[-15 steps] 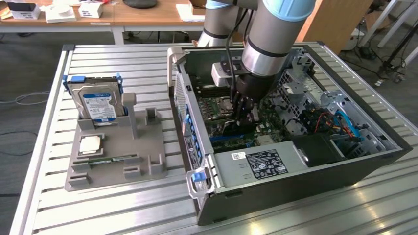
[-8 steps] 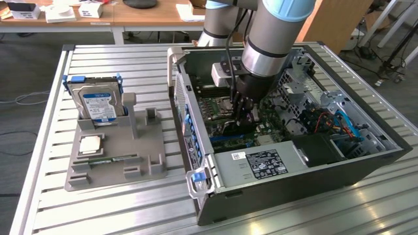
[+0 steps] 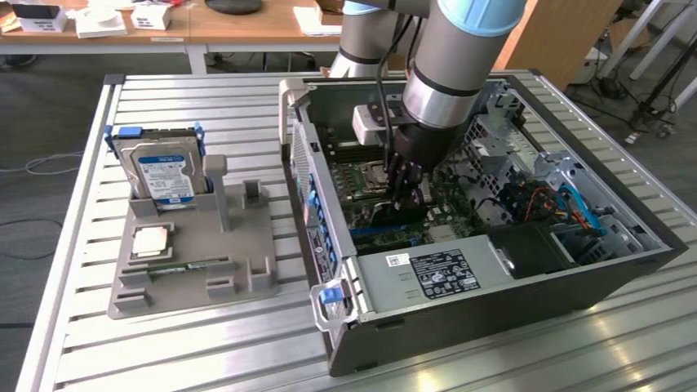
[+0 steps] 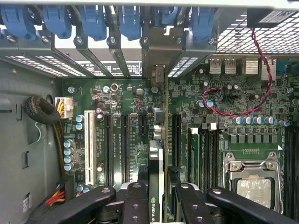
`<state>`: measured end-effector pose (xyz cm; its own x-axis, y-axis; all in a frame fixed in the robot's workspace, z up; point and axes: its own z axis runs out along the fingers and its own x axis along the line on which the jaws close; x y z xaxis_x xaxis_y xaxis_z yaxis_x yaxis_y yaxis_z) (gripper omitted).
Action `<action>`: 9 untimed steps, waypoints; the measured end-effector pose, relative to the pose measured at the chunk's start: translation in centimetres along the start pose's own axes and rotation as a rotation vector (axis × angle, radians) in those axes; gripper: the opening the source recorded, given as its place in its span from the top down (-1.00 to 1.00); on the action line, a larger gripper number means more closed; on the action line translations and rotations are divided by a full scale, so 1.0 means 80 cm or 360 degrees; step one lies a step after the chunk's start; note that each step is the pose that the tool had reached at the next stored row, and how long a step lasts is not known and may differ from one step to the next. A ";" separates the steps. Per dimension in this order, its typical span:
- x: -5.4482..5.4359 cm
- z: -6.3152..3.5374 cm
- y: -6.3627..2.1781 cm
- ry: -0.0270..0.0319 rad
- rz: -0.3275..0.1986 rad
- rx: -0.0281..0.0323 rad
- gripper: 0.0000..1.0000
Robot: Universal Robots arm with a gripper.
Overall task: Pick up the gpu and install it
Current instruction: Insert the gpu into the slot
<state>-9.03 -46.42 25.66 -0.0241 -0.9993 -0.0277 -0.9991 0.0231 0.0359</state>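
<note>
A metal table (image 3: 196, 343) is seen, and an open case (image 3: 523, 294) is laid on it. The arm (image 3: 446, 73) is reached down into the case from above, nearly straight up and down, with the wrist low over the board (image 4: 126, 98).

The gpu (image 4: 156, 154) is held in the gripper (image 4: 158, 186). The gripper is closed part way, and the two black fingers (image 4: 135, 200) are pressed on the flat sides of the card, one on each side. The card is held on its edge, so just a thin strip of it is seen from the wrist.

The long side of the gpu is pointed away from the gripper, straight at the back wall (image 4: 93, 70) of the case. The metal end of the card is found at that far end, close to the wall. The long black slots (image 4: 108, 144) on the board are lined up the same way as the card. The card is hung over the board, beside those slots. It cannot be told whether the card's lower edge is touching a slot.
</note>
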 end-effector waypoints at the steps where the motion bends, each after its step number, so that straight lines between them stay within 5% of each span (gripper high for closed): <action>1: 0.000 0.000 0.000 -0.00002 0.0000 0.00001 0.46; 9: 0.000 0.001 0.000 -0.00001 0.0000 0.00001 0.46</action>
<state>-9.03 -46.42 25.60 -0.0241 -0.9993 -0.0278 -0.9991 0.0231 0.0359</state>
